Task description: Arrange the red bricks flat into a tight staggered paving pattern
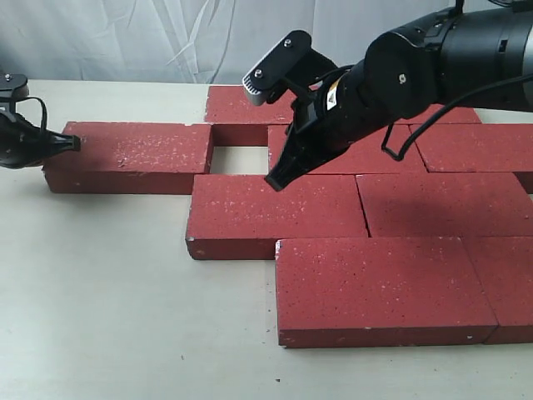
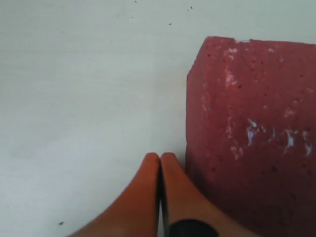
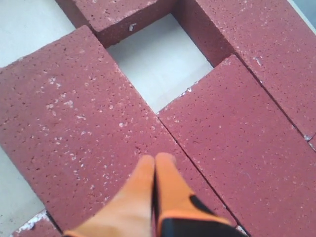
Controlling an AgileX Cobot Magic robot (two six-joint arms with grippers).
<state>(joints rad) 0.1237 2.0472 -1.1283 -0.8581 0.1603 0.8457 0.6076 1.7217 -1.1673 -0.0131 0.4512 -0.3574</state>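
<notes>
Several dark-red bricks lie flat in staggered rows on the pale table (image 1: 100, 317). The leftmost brick (image 1: 129, 156) (image 2: 252, 133) stands apart from the row's other brick (image 1: 358, 150), leaving a bare gap (image 1: 239, 158) (image 3: 158, 69). My left gripper (image 1: 73, 143) (image 2: 160, 157) is shut and empty, its tips at that brick's left end face. My right gripper (image 1: 275, 179) (image 3: 156, 159) is shut and empty, its tips over the left brick of the second row from the front, beside the seam to a neighbouring brick (image 3: 232, 138).
A back brick (image 1: 246, 107) lies behind the gap. Two large bricks (image 1: 375, 287) fill the near right. Bare table spreads along the left and front; a white curtain (image 1: 125, 37) hangs behind.
</notes>
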